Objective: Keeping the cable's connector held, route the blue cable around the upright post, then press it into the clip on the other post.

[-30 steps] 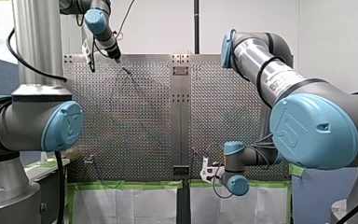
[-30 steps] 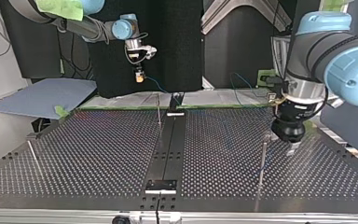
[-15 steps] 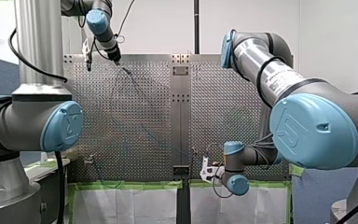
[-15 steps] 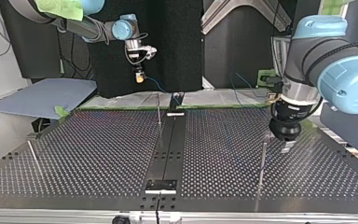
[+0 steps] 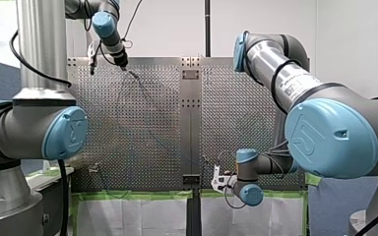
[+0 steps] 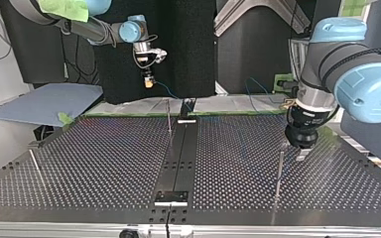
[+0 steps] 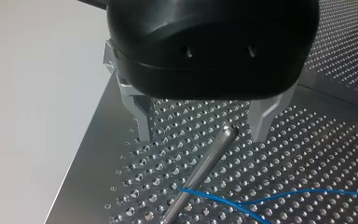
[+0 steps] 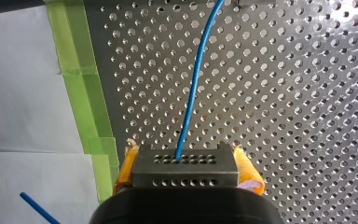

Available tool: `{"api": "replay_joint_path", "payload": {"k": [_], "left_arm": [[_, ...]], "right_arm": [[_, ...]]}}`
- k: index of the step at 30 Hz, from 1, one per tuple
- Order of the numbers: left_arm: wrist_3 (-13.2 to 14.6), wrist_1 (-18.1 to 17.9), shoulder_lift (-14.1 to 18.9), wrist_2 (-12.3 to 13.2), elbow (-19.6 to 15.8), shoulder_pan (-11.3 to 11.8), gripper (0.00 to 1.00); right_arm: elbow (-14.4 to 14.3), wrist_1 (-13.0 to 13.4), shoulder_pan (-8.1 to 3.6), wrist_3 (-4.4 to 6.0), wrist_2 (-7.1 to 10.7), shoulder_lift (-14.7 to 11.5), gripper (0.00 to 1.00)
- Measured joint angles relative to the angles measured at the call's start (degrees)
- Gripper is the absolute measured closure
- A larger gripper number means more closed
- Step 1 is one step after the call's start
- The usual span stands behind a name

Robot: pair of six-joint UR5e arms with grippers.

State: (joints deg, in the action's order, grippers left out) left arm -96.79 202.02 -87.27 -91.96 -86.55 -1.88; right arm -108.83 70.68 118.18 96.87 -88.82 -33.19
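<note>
In the right wrist view my right gripper (image 8: 186,173) has its yellow pads shut on a grey perforated connector block (image 8: 185,165). The blue cable (image 8: 195,86) leaves the block and runs away over the perforated board. In the top view this gripper (image 6: 149,83) hangs by the board's far edge. My left gripper (image 7: 203,137) is open just off the board, its metal fingers (image 7: 143,122) on either side of an upright metal post (image 7: 205,161). The blue cable (image 7: 265,197) lies against the board by the post, outside the fingers. The top view shows this gripper (image 6: 293,150) behind the post (image 6: 279,173).
A thin post (image 6: 168,116) stands near the board's dark middle strip (image 6: 178,158). Another post (image 6: 34,166) leans at the top view's left. Green tape (image 8: 81,88) and white sheeting edge the board under my right gripper. A small fixture (image 5: 94,168) sits at the front view's lower left.
My left gripper has shifted slightly down. My right gripper keeps the connector and has not moved.
</note>
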Motion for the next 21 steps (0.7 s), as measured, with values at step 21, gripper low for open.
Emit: {"api": "replay_joint_path", "payload": {"k": [21], "left_arm": [[2.89,-0.01,0.04,-2.31,0.0,-1.96,0.0]], "right_arm": [[0.02,-0.24,-0.02,0.0,0.08,0.0,1.0]]}}
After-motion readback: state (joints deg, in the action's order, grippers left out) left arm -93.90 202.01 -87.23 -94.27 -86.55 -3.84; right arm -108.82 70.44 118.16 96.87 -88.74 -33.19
